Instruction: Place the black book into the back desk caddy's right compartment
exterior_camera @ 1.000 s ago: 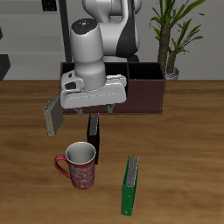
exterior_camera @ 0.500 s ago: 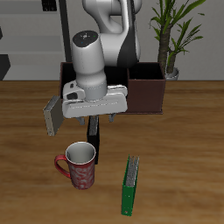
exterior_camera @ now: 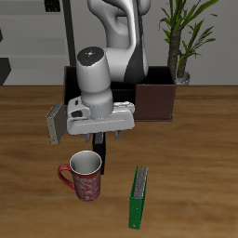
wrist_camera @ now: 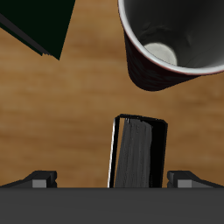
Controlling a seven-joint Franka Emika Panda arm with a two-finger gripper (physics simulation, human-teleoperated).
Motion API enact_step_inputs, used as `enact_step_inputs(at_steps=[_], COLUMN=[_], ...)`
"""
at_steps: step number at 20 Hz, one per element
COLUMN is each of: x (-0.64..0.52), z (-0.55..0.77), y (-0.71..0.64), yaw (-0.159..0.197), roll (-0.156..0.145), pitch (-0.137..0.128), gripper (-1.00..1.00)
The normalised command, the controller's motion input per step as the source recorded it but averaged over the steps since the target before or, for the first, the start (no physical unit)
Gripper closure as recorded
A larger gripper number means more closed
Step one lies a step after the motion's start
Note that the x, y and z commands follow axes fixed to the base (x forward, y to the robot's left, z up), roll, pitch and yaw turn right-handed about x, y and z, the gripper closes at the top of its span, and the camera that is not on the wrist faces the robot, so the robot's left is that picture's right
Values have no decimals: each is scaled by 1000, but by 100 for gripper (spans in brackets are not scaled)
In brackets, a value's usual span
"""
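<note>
Lowered since the earlier frames, the gripper (exterior_camera: 104, 139) now hangs released straight above the one upright black book (wrist_camera: 137, 151), fingers astride its thin sides, its long axis toward 12 o'clock, beside one mug (exterior_camera: 84, 175) and one green book (exterior_camera: 138, 197), the back desk caddy (exterior_camera: 156, 100) beyond.

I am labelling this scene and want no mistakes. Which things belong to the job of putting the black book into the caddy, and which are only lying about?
For the job:
- black book, standing beside the mug
- desk caddy at the back
- tool, open above the book

Only lying about:
- red mug
- green book
- grey book
- potted plant
</note>
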Motion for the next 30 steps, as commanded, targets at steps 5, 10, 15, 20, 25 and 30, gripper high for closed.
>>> enact_step_inputs(at_steps=[5, 10, 15, 20, 25, 30], x=[-30, -43, -156, -317, -309, -370], z=[-199, -5, 389, 766, 791, 607], y=[-27, -7, 143, 357, 312, 221], yaw=[-7, -4, -12, -22, -18, -11], roll=[-8, -7, -4, 8, -39, -13], pitch=[19, 0, -50, -92, -71, -51], gripper=[100, 100, 100, 100, 100, 100])
